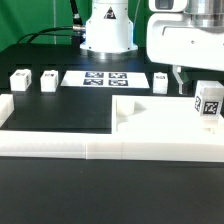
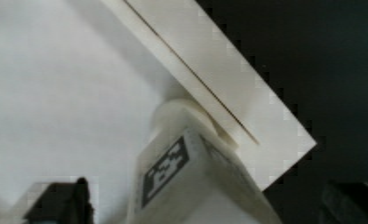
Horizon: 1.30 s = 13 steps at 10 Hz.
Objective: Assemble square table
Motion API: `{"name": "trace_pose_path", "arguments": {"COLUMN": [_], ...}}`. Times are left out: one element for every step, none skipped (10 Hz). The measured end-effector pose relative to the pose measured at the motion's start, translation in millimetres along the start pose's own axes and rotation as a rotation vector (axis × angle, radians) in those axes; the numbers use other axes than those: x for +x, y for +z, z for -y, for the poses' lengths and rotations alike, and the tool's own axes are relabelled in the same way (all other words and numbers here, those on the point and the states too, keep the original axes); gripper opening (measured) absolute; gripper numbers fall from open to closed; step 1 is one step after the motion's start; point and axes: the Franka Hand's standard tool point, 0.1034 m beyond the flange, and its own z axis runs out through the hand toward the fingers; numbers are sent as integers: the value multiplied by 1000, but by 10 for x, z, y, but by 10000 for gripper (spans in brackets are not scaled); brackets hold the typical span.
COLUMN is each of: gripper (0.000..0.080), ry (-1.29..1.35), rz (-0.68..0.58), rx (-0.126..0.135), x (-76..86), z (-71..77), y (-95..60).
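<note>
Square table slab (image 1: 160,120) lying by the border wall (image 1: 50,143) at the exterior view's right, one tagged leg (image 1: 208,103) standing on it, gripper (image 1: 188,82) hovering close, fingers (image 2: 56,203) spread apart, holding nothing.

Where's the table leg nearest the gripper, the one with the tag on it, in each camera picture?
Exterior view: the leg stands at the exterior view's far right, at a corner of the white tabletop.
Wrist view: the leg sits between the two dark fingers, touching neither, against the tabletop.
Shared landmark: the black-and-white tag on the leg, next to the tabletop's edge.
</note>
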Motion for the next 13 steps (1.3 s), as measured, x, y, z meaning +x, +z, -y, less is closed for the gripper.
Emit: {"name": "trace_pose_path", "arguments": {"gripper": [649, 649, 649, 649, 649, 649, 531, 385, 385, 294, 294, 294, 294], "ry": [-180, -311, -423, -547, -589, -608, -580, -580, -494, -427, -392, -304, -209], "rz": [-22, -27, -27, -36, -47, -46, -46, -46, -46, -46, -46, -45, -44], "rx": [-30, -41, -42, -39, -37, -37, -36, -36, -31, -29, -27, -22, -18], "x": [19, 39, 73, 121, 126, 126, 125, 127, 120, 117, 116, 110, 106], "z": [-17, -29, -54, -80, -64, -67, -66, -67, -61, -60, -58, -54, -54], "y": [3, -3, -6, -6, -7, -6, -5, -5, -4, -3, -3, -1, 10]}}
